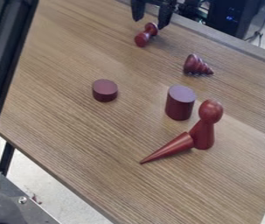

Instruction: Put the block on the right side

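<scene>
Potentially, the gripper (150, 22), fingers apart at top centre, could nudge the red dumbbell-shaped piece by descending off-centre.

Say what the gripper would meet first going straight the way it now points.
Most likely the red dumbbell-shaped piece: its upper knob appears between the open jaws of the downward-pointing gripper, though depth is unclear from this angle.

A camera looks down at a slant across the tabletop (70, 131)
</scene>
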Controlling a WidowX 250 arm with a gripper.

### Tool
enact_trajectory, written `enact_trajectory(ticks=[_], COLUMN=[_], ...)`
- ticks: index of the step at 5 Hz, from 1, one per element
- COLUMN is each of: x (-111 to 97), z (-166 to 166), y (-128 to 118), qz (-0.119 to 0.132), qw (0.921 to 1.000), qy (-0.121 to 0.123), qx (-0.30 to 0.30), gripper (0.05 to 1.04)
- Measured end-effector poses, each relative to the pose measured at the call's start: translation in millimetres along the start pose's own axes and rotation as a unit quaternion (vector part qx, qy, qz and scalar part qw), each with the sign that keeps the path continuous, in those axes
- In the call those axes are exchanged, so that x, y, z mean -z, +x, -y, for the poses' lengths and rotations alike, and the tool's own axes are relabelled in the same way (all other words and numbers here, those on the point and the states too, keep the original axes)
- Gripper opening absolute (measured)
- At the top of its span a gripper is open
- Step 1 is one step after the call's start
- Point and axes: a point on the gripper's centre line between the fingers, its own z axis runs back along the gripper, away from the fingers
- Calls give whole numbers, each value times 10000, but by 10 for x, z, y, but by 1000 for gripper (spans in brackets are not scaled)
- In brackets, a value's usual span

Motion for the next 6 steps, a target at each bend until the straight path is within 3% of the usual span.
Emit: enact_trajectory(ticks=[1,3,5,6], x=[29,33,361,374], z=[-1,20,40,-2], y=[-18,-54,-44,-1], qz=[-10,-151,-132,286], qw=[9998,9996,9995,9987], qy=[-129,-107,-129,17], qx=[-125,-229,-269,-418], gripper=[999,999,1000,999])
